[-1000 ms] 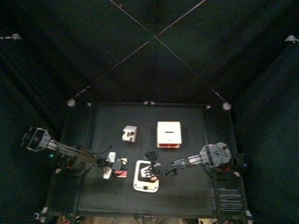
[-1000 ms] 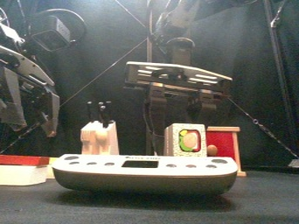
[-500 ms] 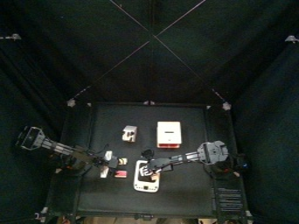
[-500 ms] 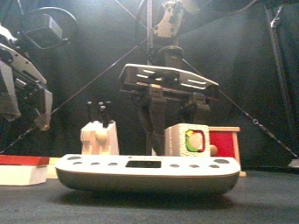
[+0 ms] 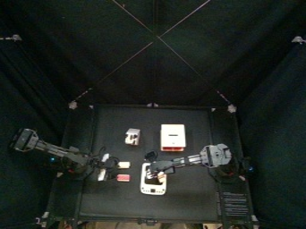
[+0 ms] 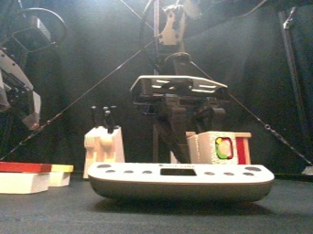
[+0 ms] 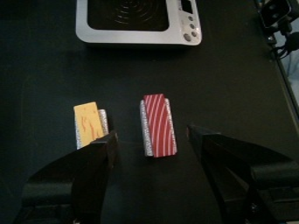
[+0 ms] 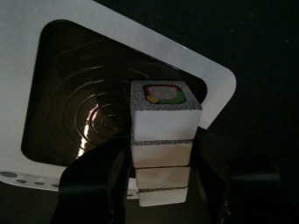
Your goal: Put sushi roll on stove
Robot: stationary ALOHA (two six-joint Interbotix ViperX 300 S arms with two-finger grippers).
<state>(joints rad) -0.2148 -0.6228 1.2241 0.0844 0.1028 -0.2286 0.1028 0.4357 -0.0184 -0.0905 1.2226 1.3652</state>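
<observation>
While right gripper (image 8: 163,171) clamps sushi roll (image 8: 163,131) over stove (image 8: 65,114), lower centrally before release; left gripper (image 7: 149,157) open, idle.

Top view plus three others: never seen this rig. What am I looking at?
Two robot arms work at a black table. One picture looks straight down, one looks level from the table's front edge, and each wrist carries a camera. The right gripper has its jaws closed on the sides of a sushi roll over the white stove. The left gripper hangs open and empty above a red-striped piece and a yellow piece. A cream box sits further back.
</observation>
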